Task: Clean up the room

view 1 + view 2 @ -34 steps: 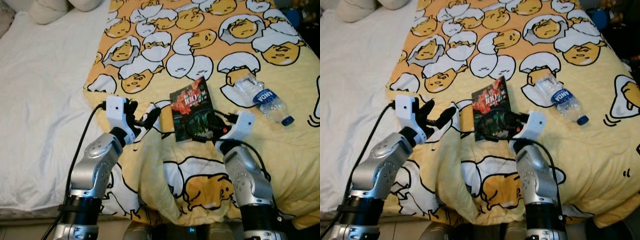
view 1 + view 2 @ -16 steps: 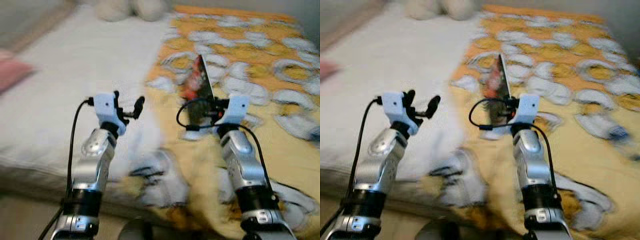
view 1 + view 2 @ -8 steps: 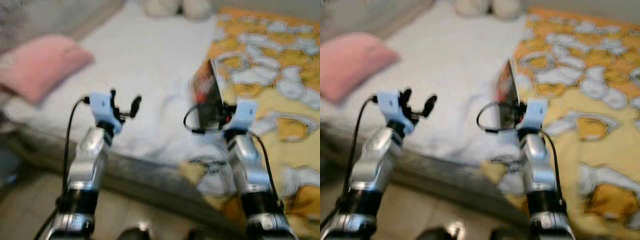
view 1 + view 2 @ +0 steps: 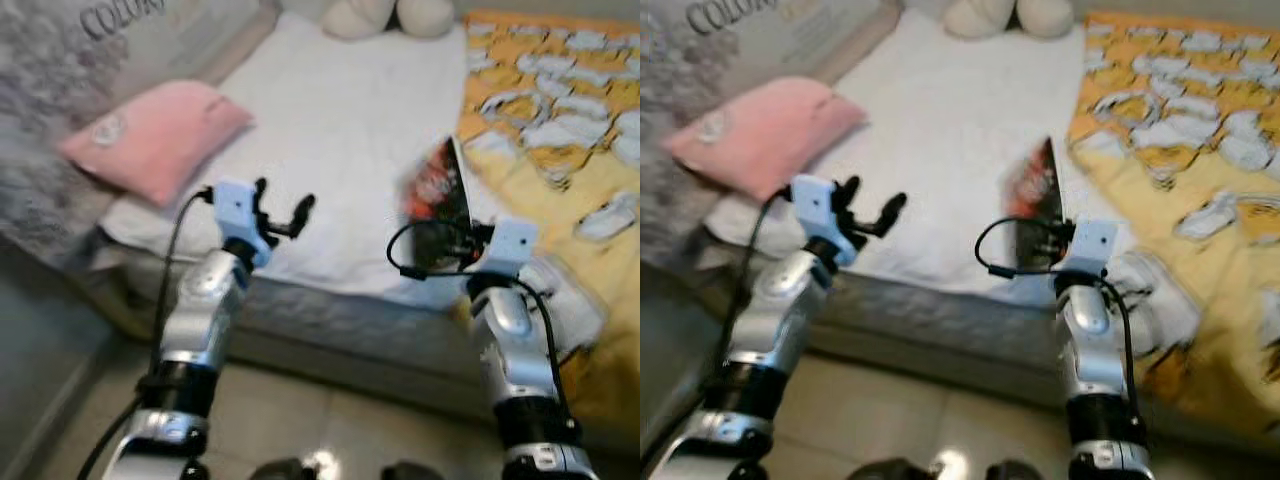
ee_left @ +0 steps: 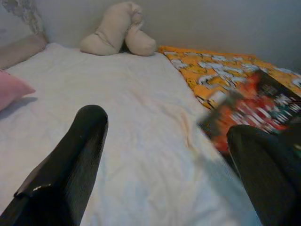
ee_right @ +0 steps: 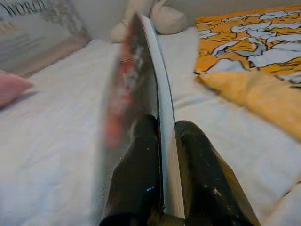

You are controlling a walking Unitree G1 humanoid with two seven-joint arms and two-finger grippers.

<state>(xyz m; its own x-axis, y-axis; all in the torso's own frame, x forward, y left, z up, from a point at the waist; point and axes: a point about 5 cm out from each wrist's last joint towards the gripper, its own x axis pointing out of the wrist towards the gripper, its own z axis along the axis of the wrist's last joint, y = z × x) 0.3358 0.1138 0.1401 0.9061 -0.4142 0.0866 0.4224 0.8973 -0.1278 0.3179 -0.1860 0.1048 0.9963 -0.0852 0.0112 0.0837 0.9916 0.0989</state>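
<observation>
Right gripper (image 6: 162,155) pinches the thin red-and-black paperback book (image 4: 437,200) by its lower edge, on edge, long axis about level and clear above the white mattress (image 4: 340,150); left gripper (image 4: 280,205) spread, empty, well apart.

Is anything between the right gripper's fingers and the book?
No. The right gripper is shut directly on the book, one finger on each cover, holding it on edge above the white sheet. The left gripper is open and apart from it.
</observation>
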